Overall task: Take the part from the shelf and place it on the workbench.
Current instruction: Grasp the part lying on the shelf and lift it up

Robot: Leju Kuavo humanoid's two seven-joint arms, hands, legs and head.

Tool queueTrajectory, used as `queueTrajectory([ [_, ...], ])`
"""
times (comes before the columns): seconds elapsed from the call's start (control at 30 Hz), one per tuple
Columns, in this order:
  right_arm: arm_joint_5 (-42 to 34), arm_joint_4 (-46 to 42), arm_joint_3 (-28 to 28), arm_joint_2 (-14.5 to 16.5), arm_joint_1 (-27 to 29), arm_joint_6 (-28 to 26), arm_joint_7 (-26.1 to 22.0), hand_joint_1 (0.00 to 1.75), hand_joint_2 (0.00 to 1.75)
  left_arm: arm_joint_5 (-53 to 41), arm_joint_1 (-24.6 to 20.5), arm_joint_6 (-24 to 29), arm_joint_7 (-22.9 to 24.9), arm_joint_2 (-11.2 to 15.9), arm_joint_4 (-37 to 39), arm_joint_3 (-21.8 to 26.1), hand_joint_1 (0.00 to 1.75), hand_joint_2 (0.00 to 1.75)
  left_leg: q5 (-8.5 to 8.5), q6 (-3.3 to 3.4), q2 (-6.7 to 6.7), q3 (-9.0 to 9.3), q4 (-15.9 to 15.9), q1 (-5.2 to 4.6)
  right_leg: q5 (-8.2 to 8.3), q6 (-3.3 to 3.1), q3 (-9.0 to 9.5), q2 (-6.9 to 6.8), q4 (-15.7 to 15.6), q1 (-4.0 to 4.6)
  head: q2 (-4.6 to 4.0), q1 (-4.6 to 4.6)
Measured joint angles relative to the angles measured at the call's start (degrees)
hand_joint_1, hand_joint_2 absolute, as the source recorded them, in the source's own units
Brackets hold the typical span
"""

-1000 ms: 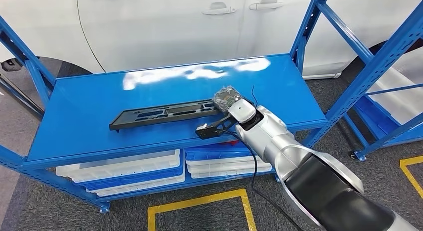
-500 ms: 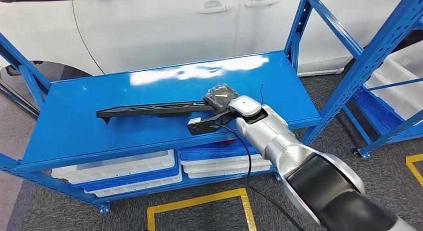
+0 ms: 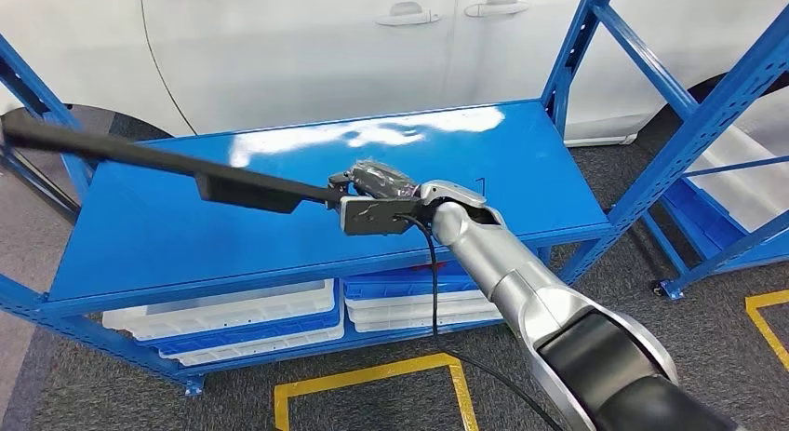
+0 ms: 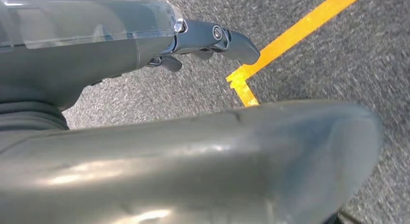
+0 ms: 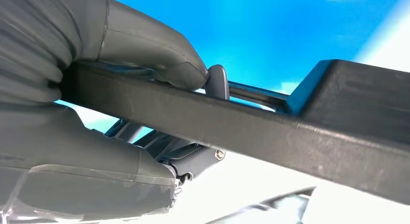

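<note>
Black plastic is hanging in the air: the long part [image 3: 158, 161] is riding clear above the blue shelf [image 3: 140, 235], and the right hand [image 3: 372, 194] is clamping it at the end nearest the shelf's middle. From the right wrist camera the thumb [image 5: 150, 54] is pressing over the bar's top edge with the other fingers wrapping underneath, so the grasp is looking firm. The far end is reaching out past the shelf's left edge, toward the blue upright [image 3: 46, 124] there. The left hand [image 4: 208, 40] is hanging low over the grey floor, and its fingers are spread open.

Judging the step: it is a carry, lift done, workbench not yet reached. All that length is levering on one end, so a slow, steady wrist matters. Any turn should be sweeping the free tip wide of the upright and the white car [image 3: 326, 49] behind.
</note>
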Motion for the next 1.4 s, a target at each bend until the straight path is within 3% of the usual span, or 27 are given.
queueTrajectory([
  [0.03,-4.25,-3.48,-0.88,-0.43,1.58,2.5,-0.76,1.75,1.75,0.1,0.04,0.04,-0.02,-0.01,0.0,0.0,0.0,0.0,-0.07,0.03,-0.13,0.02,0.07,-0.01,-0.2,0.08,-0.96,-0.01,1.86,-0.06,0.0,0.0],
  [0.07,-8.35,-7.08,-1.73,-0.94,3.22,4.94,-1.33,1.75,1.75,0.19,0.08,0.1,-0.02,-0.03,0.0,0.0,0.0,0.0,-0.18,0.01,-0.3,0.06,0.19,-0.01,0.73,0.1,-0.84,-0.01,1.4,-0.15,0.0,0.0],
  [0.13,-15.75,-14.06,-3.22,-1.76,6.23,9.27,-1.96,1.75,1.75,0.35,0.15,0.32,-0.02,-0.12,0.0,0.01,0.0,0.0,-0.59,-0.25,-0.58,0.13,0.64,-0.02,4.7,-0.12,2.47,-0.06,-5.93,-0.28,0.0,0.0],
  [0.2,-23.09,-20.61,-4.41,-2.22,9.14,13.81,-2.65,1.75,1.75,0.55,0.14,0.62,-0.03,-0.21,0.02,0.02,0.0,0.0,-1.1,-0.76,-0.65,-0.02,1.23,-0.22,7.13,-0.56,5.53,-0.08,-12.64,-0.09,0.0,0.0],
  [0.27,-29.64,-26.47,-5.21,-2.34,12.42,18.16,-3.5,1.75,1.75,0.84,0.11,0.88,-0.13,-0.26,0.04,0.03,0.0,0.0,-1.35,-1.27,-0.62,-0.11,1.39,-0.36,7.18,-1.03,6.1,-0.03,-13.96,0.2,0.0,0.0],
  [0.37,-35.73,-33.7,-5.81,-2.43,16.54,21.99,-4.06,1.75,1.75,1.13,0.09,1.07,-0.46,-0.28,0.04,0.04,0.0,0.0,-2.32,-2.12,-0.44,-0.2,2.14,-0.27,7.28,-1.92,6.34,-0.06,-14.38,-0.06,0.0,0.0],
  [0.43,-38.77,-37.22,-6.13,-2.43,18.24,23.94,-4.09,1.75,1.75,1.25,0.07,1.16,-0.63,-0.3,0.04,0.04,0.0,0.0,-5.44,-2.67,-0.21,-2.25,7.12,-0.13,7.32,-2.37,6.53,-0.14,-14.6,-0.29,0.0,0.0],
  [0.5,-41.58,-39.87,-6.44,-2.43,19.76,25.76,-4.01,1.75,1.75,1.4,0.11,1.28,-0.68,-0.31,0.04,0.06,0.0,0.0,-8.95,-3.06,-0.12,-5.75,14.98,0.0,7.27,-2.55,6.54,-0.16,-14.58,-0.26,0.0,0.0],
  [0.53,-42.54,-40.9,-6.58,-2.43,20.43,26.36,-3.97,1.75,1.75,1.45,0.16,1.34,-0.68,-0.3,0.04,0.07,0.0,0.0,-9.53,-3.14,-0.11,-6.88,17.38,0.02,7.25,-2.57,6.55,-0.15,-14.54,-0.25,0.0,0.0],
  [0.57,-43.19,-41.79,-6.71,-2.43,20.97,26.77,-3.92,1.75,1.75,1.48,0.2,1.39,-0.68,-0.3,0.04,0.08,0.0,0.0,-8.96,-3.12,-0.11,-6.99,17.61,0.02,7.23,-2.58,6.57,-0.11,-14.5,-0.25,0.0,0.0],
  [0.6,-43.52,-42.57,-6.8,-2.43,21.36,26.98,-3.85,1.75,1.75,1.48,0.19,1.43,-0.67,-0.29,0.04,0.09,0.0,0.0,-7.3,-2.99,-0.1,-5.91,15.33,0.01,7.21,-2.57,6.64,-0.03,-14.47,-0.24,0.0,0.0],
  [0.67,-43.92,-43.9,-6.92,-2.43,21.78,27.33,-3.61,1.75,1.75,1.49,0.07,1.48,-0.68,-0.28,0.04,0.09,0.0,0.0,-3.45,-2.36,-0.07,-1.72,6.83,-0.12,7.18,-2.4,6.83,0.11,-14.46,-0.15,0.0,0.0],
  [0.7,-44.35,-44.47,-6.96,-2.43,21.95,27.65,-3.39,1.75,1.75,1.51,-0.02,1.54,-0.68,-0.29,0.04,0.09,0.0,0.0,-2.3,-2.01,-0.07,-0.06,3.4,-0.27,7.19,-2.2,6.87,0.15,-14.47,-0.08,0.0,0.0],
  [0.77,-45.79,-45.46,-7.04,-2.41,22.5,28.52,-2.86,1.75,1.75,1.6,-0.08,1.88,-0.64,-0.3,0.04,0.11,0.0,0.0,-1.97,-1.52,-0.12,1.06,0.91,-0.59,7.3,-1.58,6.86,0.14,-14.56,-0.01,0.0,0.0],
  [0.83,-47.19,-46.48,-7.05,-2.27,23.61,29.32,-2.37,1.75,1.75,1.77,0.06,2.64,-0.84,-0.35,0.04,0.15,0.0,0.87,-1.51,-0.98,-0.17,1.14,0.51,-0.46,7.37,-0.89,6.96,0.09,-14.71,-0.02,0.0,0.0],
  [0.9,-47.68,-47.38,-6.89,-2.09,25.24,29.65,-2.27,1.75,1.75,2.0,0.1,3.58,-1.48,-0.55,0.04,0.2,0.0,1.75,-0.95,-0.3,-0.14,1.43,-0.25,-0.15,5.86,-0.35,6.3,0.06,-12.9,0.01,0.0,0.0],
  [1.0,-46.38,-47.79,-5.89,-2.05,29.23,29.48,-3.15,1.75,1.75,2.08,0.05,4.83,-2.29,-1.0,0.04,0.22,0.0,1.75,-0.69,0.09,-0.1,1.4,-0.52,-0.1,0.38,0.11,1.81,0.05,-2.76,-0.06,0.0,0.0],
  [1.07,-45.07,-47.77,-4.98,-2.07,32.03,29.17,-3.7,1.75,1.75,1.97,0.12,5.5,-2.43,-1.13,0.05,0.22,0.0,1.75,-0.72,0.09,-0.12,1.26,-0.39,-0.12,-1.11,0.29,-0.36,0.05,1.88,-0.13,0.0,0.0],
  [1.13,-43.93,-47.78,-4.03,-2.08,34.34,28.8,-3.91,1.75,1.75,1.74,0.13,6.17,-2.43,-1.25,0.05,0.21,0.0,1.75,-0.85,-0.02,-0.16,1.17,-0.13,-0.11,0.86,0.35,0.83,0.02,-0.41,-0.31,0.0,0.0],
  [1.2,-43.05,-47.81,-3.26,-2.09,36.23,28.54,-3.99,1.75,1.75,1.57,0.07,6.93,-2.45,-1.46,0.05,0.2,0.0,1.75,-1.21,-0.33,-0.21,1.12,0.39,-0.1,4.27,0.24,4.85,-0.06,-8.13,-0.52,0.0,0.0],
  [1.27,-42.54,-47.91,-2.82,-2.14,37.59,28.49,-4.06,1.75,1.75,1.76,-0.11,7.44,-2.67,-1.61,0.05,0.2,0.0,1.75,-1.64,-0.88,-0.22,0.94,1.02,-0.3,5.89,-0.27,7.5,-0.05,-13.5,-0.44,0.0,0.0],
  [1.4,-42.2,-47.96,-2.38,-2.39,39.26,29.17,-4.14,1.75,1.75,2.5,-0.4,7.18,-3.04,-1.71,0.05,0.22,0.0,1.75,-2.25,-2.11,-0.15,0.73,1.42,-0.39,6.07,-1.66,7.69,0.08,-14.25,-0.34,0.0,0.01],
])
